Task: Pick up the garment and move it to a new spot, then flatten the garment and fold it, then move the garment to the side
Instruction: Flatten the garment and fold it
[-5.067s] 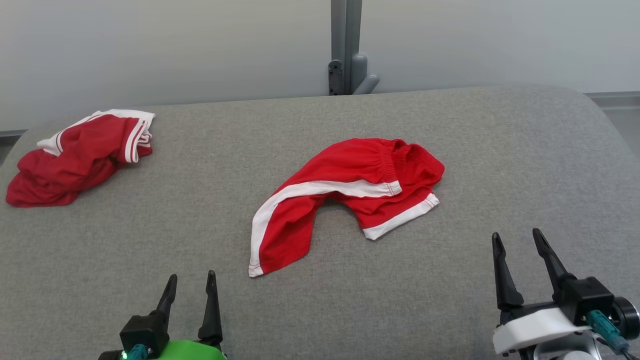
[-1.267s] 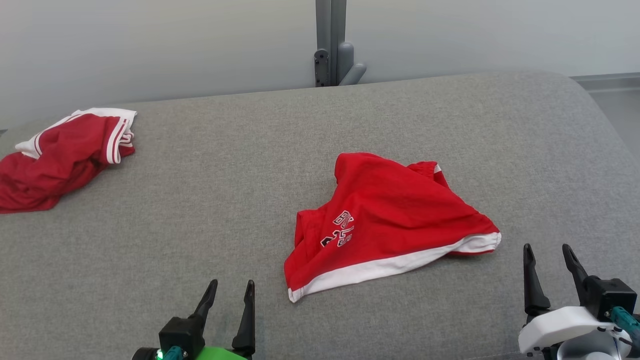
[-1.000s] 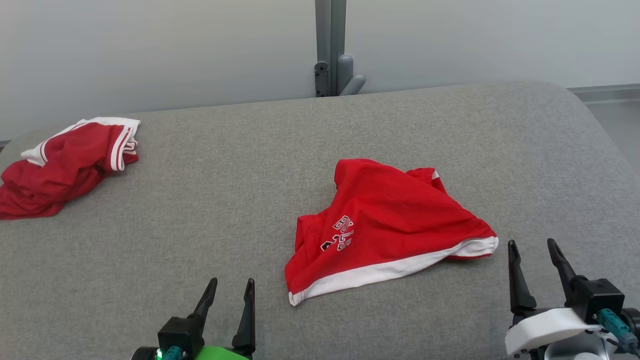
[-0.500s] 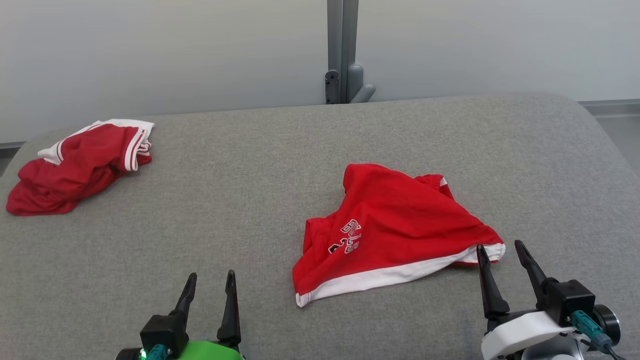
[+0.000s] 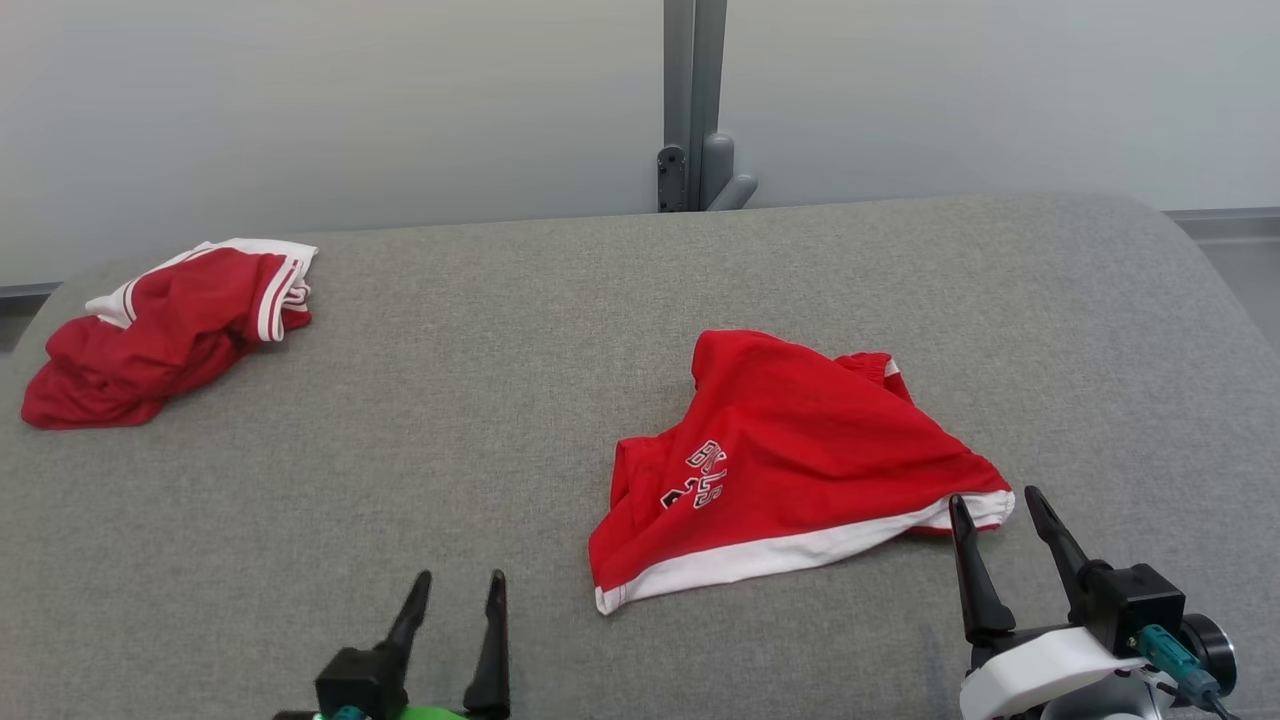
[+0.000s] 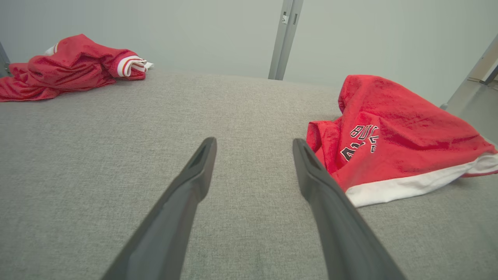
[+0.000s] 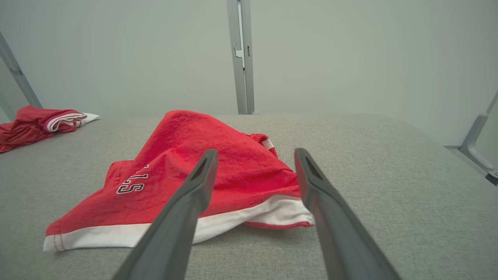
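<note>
Garment (image 5: 800, 470): a red, soft, matte cloth piece with a broad white band along its near hem. It lies in a loose, roughly triangular mound right of the middle of the surface. A ridge rises toward its far corner.
Garment details: outlined black-and-white lettering sits on the left slope, partly lost in a fold. A bit of gathered, ribbed edge shows at the far right. The white hem runs from a low left corner to a slightly lifted right corner.
Surface (image 5: 500, 350): grey woven upholstery, finely flecked and padded, with rounded far corners.
Left end effector (image 5: 460, 578): released and holding nothing. It is at the near edge of the surface, left of the garment and apart from it.
Left fingers (image 6: 186, 194): long, dark, smooth and tapering. In the left wrist view there is bare grey fabric between them.
Right end effector (image 5: 993, 494): released, with its jaws spread and gripping nothing. Its tips are just at the garment's near right hem corner, and whether they touch the cloth cannot be told.
Right fingers (image 7: 330, 217): the same dark tapering shape. In the right wrist view they frame the white hem corner.
Second garment (image 5: 160, 330): a crumpled red heap with white striped trim, at the far left of the surface, well apart from the first.
Post (image 5: 692, 100): a grey metal upright with a small bracket, behind the surface.
Wall (image 5: 300, 100): plain, pale and smooth.
</note>
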Controlling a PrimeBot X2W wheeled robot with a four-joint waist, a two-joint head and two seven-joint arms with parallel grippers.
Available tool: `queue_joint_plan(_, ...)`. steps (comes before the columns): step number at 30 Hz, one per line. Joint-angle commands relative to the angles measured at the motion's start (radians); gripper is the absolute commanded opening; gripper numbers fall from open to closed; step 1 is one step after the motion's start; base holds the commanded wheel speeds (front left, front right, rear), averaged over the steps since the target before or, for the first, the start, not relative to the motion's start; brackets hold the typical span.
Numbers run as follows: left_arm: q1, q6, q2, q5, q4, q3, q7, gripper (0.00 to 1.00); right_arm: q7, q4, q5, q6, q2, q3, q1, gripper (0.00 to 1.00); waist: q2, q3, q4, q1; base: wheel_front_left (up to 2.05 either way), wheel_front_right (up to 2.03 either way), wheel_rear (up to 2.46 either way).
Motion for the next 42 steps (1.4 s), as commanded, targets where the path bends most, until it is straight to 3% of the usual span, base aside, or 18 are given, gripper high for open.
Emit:
queue_joint_plan(1, 0.01, -0.017, 0.002, 0.006, 0.022, -0.021, -0.003, 1.0, -0.004, 0.004, -0.001, -0.001, 0.0, 0.002, 0.005, 1.0, 0.0, 0.004, -0.006, 0.0, 0.0, 0.0, 0.0)
queue_joint_plan(8, -0.062, -0.064, 0.003, -0.021, 0.182, -0.136, -0.003, 1.0, -0.004, 0.015, -0.008, -0.001, -0.001, 0.014, -0.007, 1.0, 0.0, 0.031, -0.051, 0.0, 0.0, 0.0, 0.0)
queue_joint_plan(25, -0.202, -0.057, 0.003, -0.11, 0.332, -0.233, -0.003, 1.0, -0.004, 0.006, -0.028, -0.001, -0.001, 0.008, -0.054, 1.0, 0.0, 0.136, -0.159, 0.0, 0.0, 0.0, 0.0)
queue_joint_plan(27, -0.205, -0.055, 0.003, -0.114, 0.328, -0.238, -0.003, 0.9, -0.004, 0.007, -0.029, -0.001, -0.001, 0.006, -0.055, 1.0, 0.0, 0.138, -0.164, 0.0, 0.0, 0.0, 0.0)
queue_joint_plan(29, -0.203, -0.052, 0.003, -0.115, 0.32, -0.24, -0.003, 0.66, -0.004, 0.008, -0.028, -0.001, -0.001, 0.004, -0.056, 1.0, 0.0, 0.139, -0.166, 0.0, 0.0, 0.0, 0.0)
queue_joint_plan(30, -0.2, -0.051, 0.003, -0.115, 0.317, -0.24, -0.003, 0.49, -0.004, 0.008, -0.028, -0.001, -0.001, 0.003, -0.055, 1.0, 0.0, 0.139, -0.167, 0.0, 0.0, 0.0, 0.0)
queue_joint_plan(31, -0.196, -0.051, 0.003, -0.115, 0.314, -0.241, -0.003, 0.45, -0.004, 0.008, -0.028, -0.001, -0.001, 0.002, -0.055, 1.0, 0.0, 0.139, -0.167, 0.0, 0.0, 0.0, 0.0)
queue_joint_plan(33, -0.191, -0.054, 0.003, -0.114, 0.311, -0.244, -0.003, 0.4, -0.004, 0.009, -0.027, -0.001, -0.001, 0.0, -0.056, 1.0, 0.0, 0.14, -0.167, 0.0, 0.0, 0.0, 0.0)
queue_joint_plan(35, -0.189, -0.052, 0.003, -0.114, 0.314, -0.242, -0.003, 0.42, -0.004, 0.012, -0.026, -0.001, -0.001, -0.001, -0.057, 1.0, 0.0, 0.141, -0.166, 0.0, 0.0, 0.0, 0.0)
queue_joint_plan(37, -0.193, -0.049, 0.003, -0.118, 0.327, -0.241, -0.003, 0.49, -0.004, 0.015, -0.024, -0.001, -0.001, 0.001, -0.061, 1.0, 0.0, 0.142, -0.166, 0.0, 0.0, 0.0, 0.0)
queue_joint_plan(38, -0.198, -0.047, 0.003, -0.12, 0.335, -0.243, -0.003, 0.6, -0.004, 0.016, -0.023, -0.001, -0.001, 0.002, -0.064, 1.0, 0.0, 0.143, -0.166, 0.0, 0.0, 0.0, 0.0)
queue_joint_plan(39, -0.204, -0.045, 0.003, -0.122, 0.342, -0.244, -0.003, 0.65, -0.004, 0.017, -0.022, -0.001, -0.001, 0.003, -0.067, 1.0, 0.0, 0.144, -0.166, 0.0, 0.0, 0.0, 0.0)
queue_joint_plan(40, -0.21, -0.044, 0.003, -0.125, 0.349, -0.244, -0.003, 0.65, -0.004, 0.017, -0.022, -0.001, -0.001, 0.004, -0.069, 1.0, 0.0, 0.145, -0.166, 0.0, 0.0, 0.0, 0.0)
queue_joint_plan(42, -0.219, -0.039, 0.003, -0.13, 0.356, -0.242, -0.003, 0.45, -0.004, 0.016, -0.023, -0.001, -0.001, 0.003, -0.07, 1.0, 0.0, 0.148, -0.167, 0.0, 0.0, 0.0, 0.0)
